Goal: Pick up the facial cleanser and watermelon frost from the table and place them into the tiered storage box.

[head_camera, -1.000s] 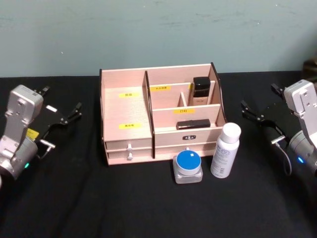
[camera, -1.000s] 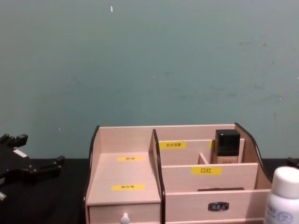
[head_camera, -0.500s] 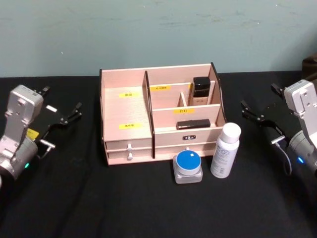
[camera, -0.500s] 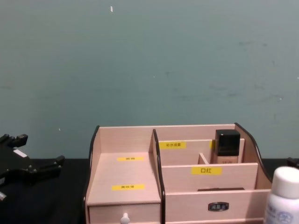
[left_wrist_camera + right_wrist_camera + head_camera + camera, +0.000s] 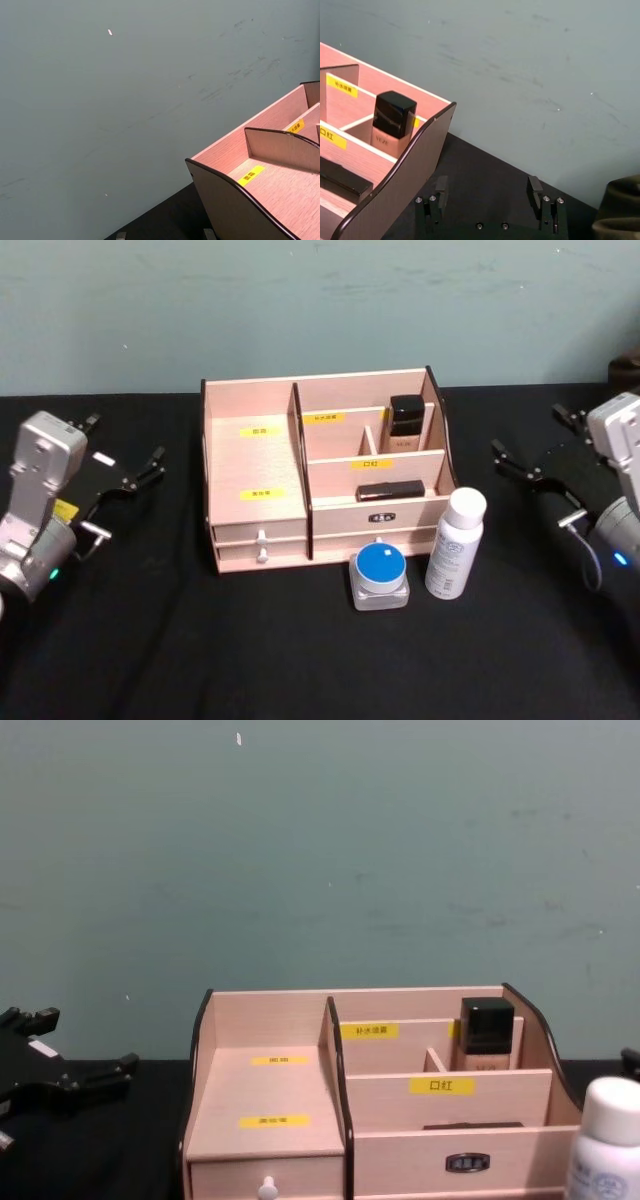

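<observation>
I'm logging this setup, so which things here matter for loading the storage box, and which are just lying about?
For the job: white bottle, blue-lidded jar, storage box, left end effector and right end effector, both open.
Lying about: black-capped bottle and flat black case, both already in the box.

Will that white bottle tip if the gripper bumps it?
Probably: the bottle stands tall and narrow, so a high nudge could topple it. Its smooth round body may roll once down.
</observation>
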